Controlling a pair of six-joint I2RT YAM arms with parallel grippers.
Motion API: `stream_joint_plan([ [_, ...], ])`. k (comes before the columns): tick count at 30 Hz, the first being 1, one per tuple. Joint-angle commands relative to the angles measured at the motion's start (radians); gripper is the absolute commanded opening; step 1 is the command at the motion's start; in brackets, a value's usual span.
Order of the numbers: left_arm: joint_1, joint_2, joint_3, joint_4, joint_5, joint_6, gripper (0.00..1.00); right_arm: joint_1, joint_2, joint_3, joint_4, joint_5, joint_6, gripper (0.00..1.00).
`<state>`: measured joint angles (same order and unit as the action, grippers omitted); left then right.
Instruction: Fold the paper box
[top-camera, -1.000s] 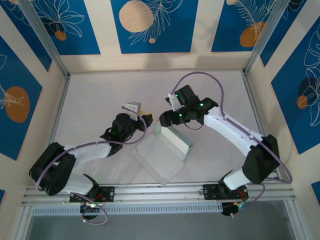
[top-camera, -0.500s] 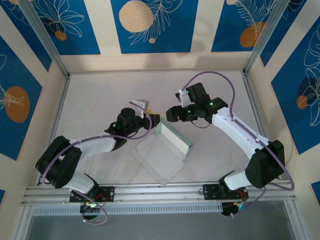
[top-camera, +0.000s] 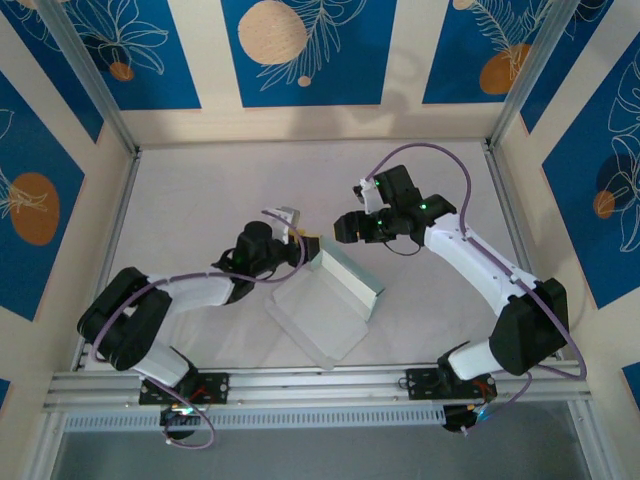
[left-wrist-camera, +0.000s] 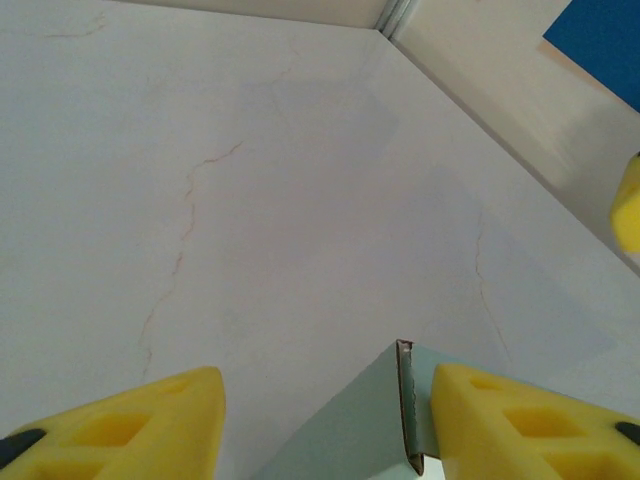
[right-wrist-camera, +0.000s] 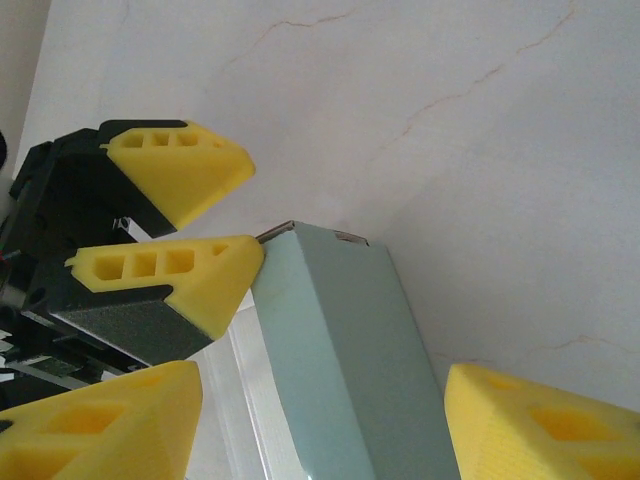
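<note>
The paper box (top-camera: 347, 276) lies mid-table, with a mint-green wall standing up and a white panel (top-camera: 318, 322) flat in front of it. My left gripper (top-camera: 309, 241) is open at the wall's far end. In the left wrist view the green corner (left-wrist-camera: 385, 415) sits between the left gripper's (left-wrist-camera: 325, 400) fingers, close against the right finger (left-wrist-camera: 520, 420), with a wide gap to the left one. My right gripper (top-camera: 344, 228) hovers open just beyond that same end. In the right wrist view the green wall (right-wrist-camera: 350, 350) runs between the right gripper's (right-wrist-camera: 322, 400) fingers, which stand apart from it.
The white tabletop (top-camera: 200, 190) is walled by metal frame posts and blue patterned panels. In the right wrist view one yellow finger (right-wrist-camera: 170, 275) of the left gripper rests on the box corner. The two grippers are close together.
The left gripper has advanced right to the box's far end. The right gripper shifted only slightly right.
</note>
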<state>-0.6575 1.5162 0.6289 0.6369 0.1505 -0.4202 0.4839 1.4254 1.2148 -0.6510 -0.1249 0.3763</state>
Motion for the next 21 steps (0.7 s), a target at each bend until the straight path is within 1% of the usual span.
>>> stream_joint_plan([
  [1, -0.009, 0.006, -0.056, 0.016, -0.014, -0.007, 0.54, -0.004, 0.019, -0.016, -0.019, -0.025, 0.017, 0.66],
  [13, -0.02, 0.008, -0.146, 0.019, -0.072, -0.023, 0.47, 0.047, 0.089, 0.008, -0.055, -0.031, 0.003, 0.62],
  [15, -0.022, 0.01, -0.149, 0.006, -0.075, -0.019, 0.45, 0.073, 0.102, 0.011, -0.059, -0.027, -0.004, 0.61],
  [21, -0.04, 0.019, -0.156, 0.005, -0.071, -0.014, 0.44, 0.144, 0.148, 0.014, -0.078, 0.027, -0.026, 0.6],
])
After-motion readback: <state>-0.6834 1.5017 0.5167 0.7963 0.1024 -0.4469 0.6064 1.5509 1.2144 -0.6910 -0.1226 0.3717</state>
